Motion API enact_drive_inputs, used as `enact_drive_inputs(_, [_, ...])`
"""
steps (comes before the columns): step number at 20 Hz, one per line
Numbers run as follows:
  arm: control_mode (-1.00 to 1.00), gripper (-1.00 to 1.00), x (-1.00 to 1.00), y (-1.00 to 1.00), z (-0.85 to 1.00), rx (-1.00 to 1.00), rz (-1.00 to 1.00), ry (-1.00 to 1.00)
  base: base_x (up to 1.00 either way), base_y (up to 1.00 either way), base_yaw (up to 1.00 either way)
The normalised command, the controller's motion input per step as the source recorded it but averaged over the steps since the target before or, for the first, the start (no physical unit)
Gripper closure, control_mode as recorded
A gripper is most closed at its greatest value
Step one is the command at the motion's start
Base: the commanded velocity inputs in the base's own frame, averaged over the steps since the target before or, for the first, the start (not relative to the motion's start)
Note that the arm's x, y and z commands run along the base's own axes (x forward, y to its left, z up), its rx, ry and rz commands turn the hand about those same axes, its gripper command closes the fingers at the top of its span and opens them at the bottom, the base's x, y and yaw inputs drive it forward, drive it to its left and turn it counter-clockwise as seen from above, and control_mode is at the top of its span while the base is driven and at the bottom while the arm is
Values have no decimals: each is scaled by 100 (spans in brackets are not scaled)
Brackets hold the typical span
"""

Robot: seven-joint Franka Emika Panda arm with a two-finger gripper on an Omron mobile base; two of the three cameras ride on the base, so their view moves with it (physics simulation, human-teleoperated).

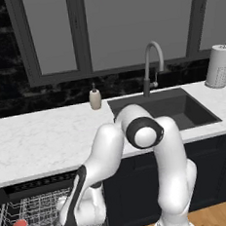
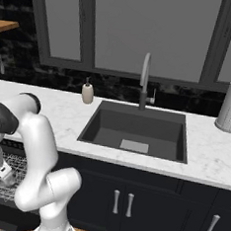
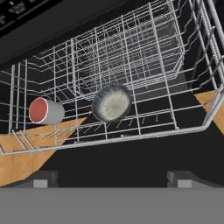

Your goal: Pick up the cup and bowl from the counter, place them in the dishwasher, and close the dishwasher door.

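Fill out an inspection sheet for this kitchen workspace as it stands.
Surface: counter, white marble, dark inset sink.
Job's things: cup and bowl both lie in the dishwasher rack; the rack is pulled out, so the door is not yet shut.
Clutter: soap bottle, paper towel roll.
End effector: open, empty, above the rack.
Cables: nothing seen.
Surroundings: faucet, window, dark cabinets.

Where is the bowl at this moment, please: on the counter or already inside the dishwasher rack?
Inside the rack. In the hand view the bowl sits within the wire rack, beside the cup.
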Motion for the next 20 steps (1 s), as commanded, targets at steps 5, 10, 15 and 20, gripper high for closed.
enact_drive_inputs(5, [-100,-100,17,86,62,-2,1,-7,0,0,0])
enact_drive_inputs(10, [-100,-100,25,100,31,2,8,-5,0,0,0])
enact_drive_inputs(15, [-100,-100,6,100,75,0,23,0,0,0,0])
enact_drive_inputs(20, [-100,-100,4,74,100,0,20,1,0,0,0])
